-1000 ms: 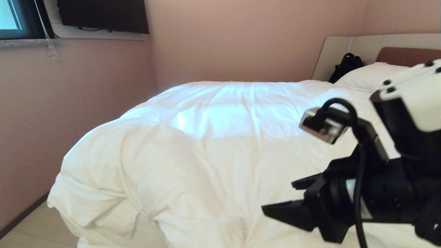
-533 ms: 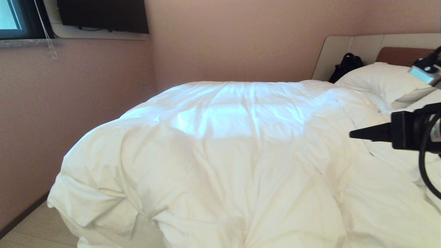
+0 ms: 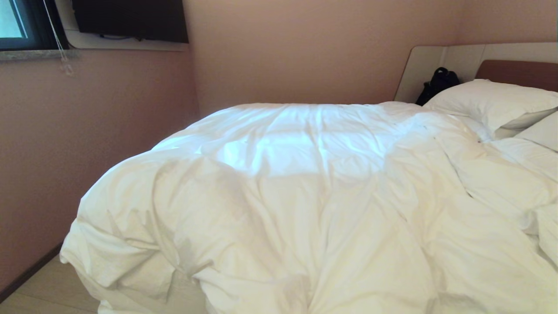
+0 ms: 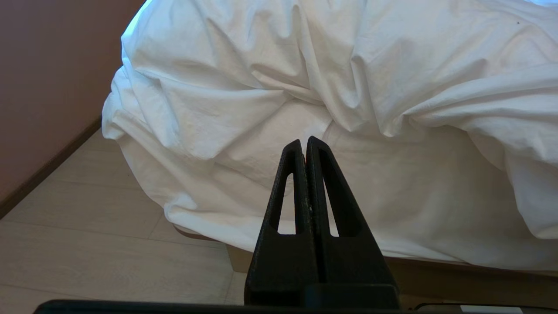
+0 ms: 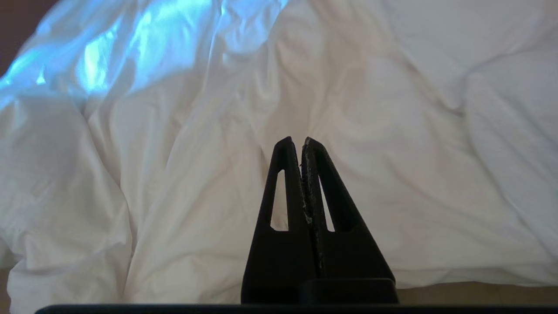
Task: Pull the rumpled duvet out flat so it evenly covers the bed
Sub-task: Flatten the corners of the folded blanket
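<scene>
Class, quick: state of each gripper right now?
Left gripper: closed, holding nothing, short of the duvet.
Right gripper: closed, holding nothing, over the duvet.

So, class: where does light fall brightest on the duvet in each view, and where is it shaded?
Head view: a bluish bright patch on the duvet top, its near slope dimmer. Right wrist view: blue sheen at one corner. Left wrist view: evenly lit, shadowed folds.

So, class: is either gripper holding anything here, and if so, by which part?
Nothing is held. The left gripper and right gripper both have their jaws shut on nothing, the left short of the duvet, the right over it.
</scene>
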### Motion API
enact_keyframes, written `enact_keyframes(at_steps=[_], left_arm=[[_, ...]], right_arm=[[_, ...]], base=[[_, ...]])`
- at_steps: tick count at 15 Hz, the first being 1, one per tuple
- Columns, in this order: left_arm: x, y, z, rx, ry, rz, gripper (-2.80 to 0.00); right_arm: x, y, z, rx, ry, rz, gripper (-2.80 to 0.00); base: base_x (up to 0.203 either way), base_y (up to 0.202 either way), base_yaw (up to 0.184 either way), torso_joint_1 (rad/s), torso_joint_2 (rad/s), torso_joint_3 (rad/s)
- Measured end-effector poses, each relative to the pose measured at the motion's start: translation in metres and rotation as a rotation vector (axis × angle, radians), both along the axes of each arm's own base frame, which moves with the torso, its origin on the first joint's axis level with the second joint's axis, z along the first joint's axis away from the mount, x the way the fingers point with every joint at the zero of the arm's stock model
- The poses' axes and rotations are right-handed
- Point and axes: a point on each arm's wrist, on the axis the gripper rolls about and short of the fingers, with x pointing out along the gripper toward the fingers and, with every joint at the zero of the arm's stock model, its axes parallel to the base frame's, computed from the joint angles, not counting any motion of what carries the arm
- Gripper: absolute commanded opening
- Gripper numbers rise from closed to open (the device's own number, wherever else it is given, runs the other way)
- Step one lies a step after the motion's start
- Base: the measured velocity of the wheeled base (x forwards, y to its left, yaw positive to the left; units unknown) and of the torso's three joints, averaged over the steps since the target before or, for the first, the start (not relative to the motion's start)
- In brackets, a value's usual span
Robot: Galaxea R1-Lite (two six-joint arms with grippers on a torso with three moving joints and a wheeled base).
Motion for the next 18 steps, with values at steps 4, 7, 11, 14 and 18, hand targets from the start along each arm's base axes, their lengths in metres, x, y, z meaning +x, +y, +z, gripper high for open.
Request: enact_keyframes(at_steps=[4,7,11,14,18], left_arm=[[0.0,0.0,0.0,0.0,0.0,0.0,-2.8],[0.0,0.0,0.0,0.0,0.0,-0.001,-2.8],[0.0,0.0,0.0,0.0,0.0,0.0,-2.8],[0.0,0.0,0.0,0.0,0.001,0.0,-2.8],[0.0,0.0,0.0,0.0,0.0,0.0,-2.8]], right_arm=[[-0.061,0.003,-0.023,-0.057,-0.118,-0.057,-2.8],[-0.094,0.004,-0.045,-0.109,-0.193,-0.031,-2.8],[-0.127,0.001,-0.073,-0.133,-0.257,0.046,-2.8],[-0.135,0.0,-0.097,-0.162,-0.264,0.031,-2.8],[-0.14,0.0,-0.134,-0.264,-0.317,-0.014,-2.8]], base=[[0.0,0.0,0.0,0.0,0.0,0.0],[0.0,0.0,0.0,0.0,0.0,0.0],[0.0,0.0,0.0,0.0,0.0,0.0],[0.0,0.0,0.0,0.0,0.0,0.0],[0.0,0.0,0.0,0.0,0.0,0.0]])
